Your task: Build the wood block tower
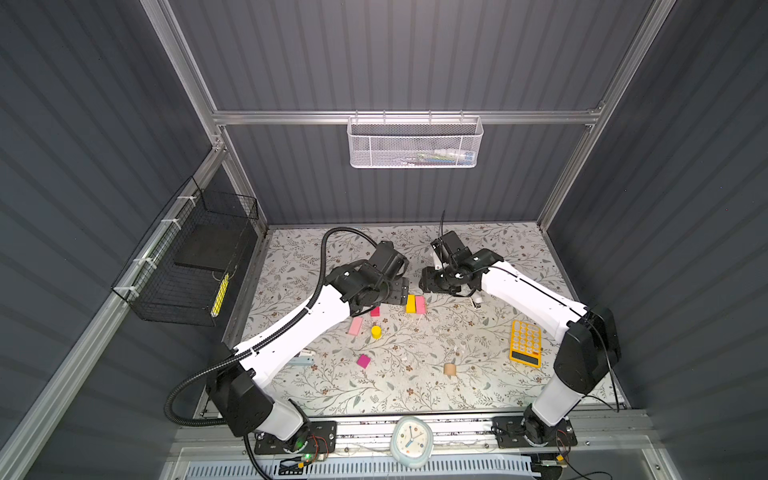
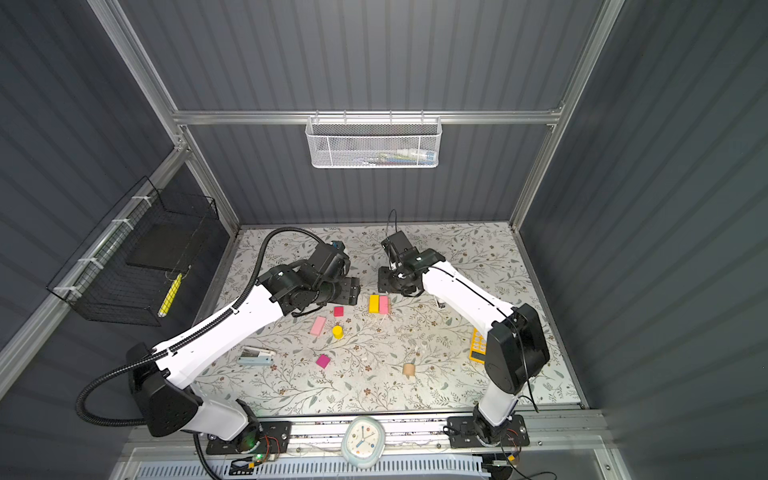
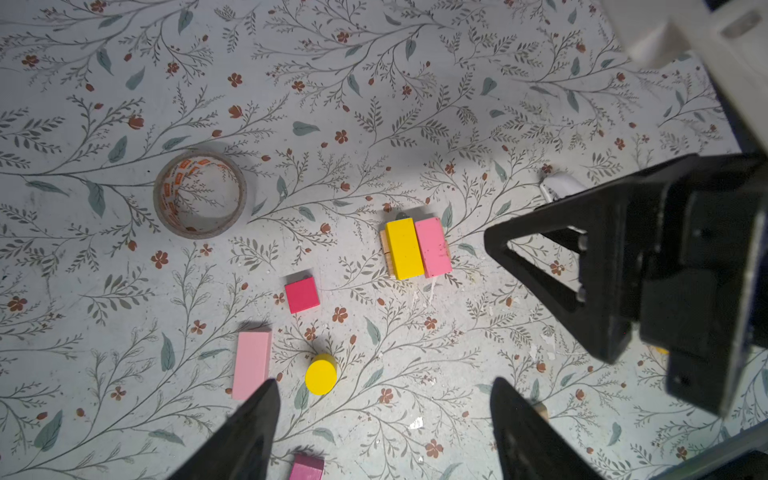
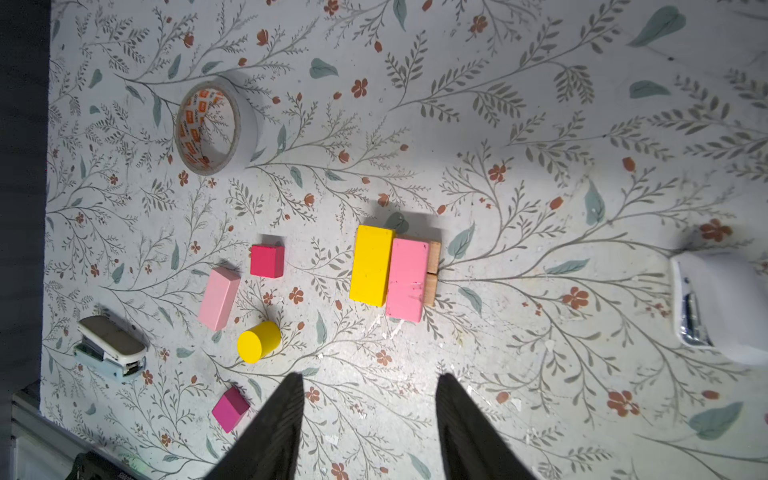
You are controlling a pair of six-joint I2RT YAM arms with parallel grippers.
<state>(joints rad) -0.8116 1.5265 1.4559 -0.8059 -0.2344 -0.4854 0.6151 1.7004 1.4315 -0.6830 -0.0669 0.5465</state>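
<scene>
Likely light and slick, the short yellow wooden cylinder [image 3: 321, 374] near the wide-open, empty left end effector [image 3: 384, 384] needs pinching across its round side.

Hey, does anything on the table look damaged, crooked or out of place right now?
Nothing lies toppled or spilled. The floral table covering is chipped, with white flecks beside the yellow bar and pink bar. A tape roll and a stapler lie there too, though neither is a wood block.
</scene>
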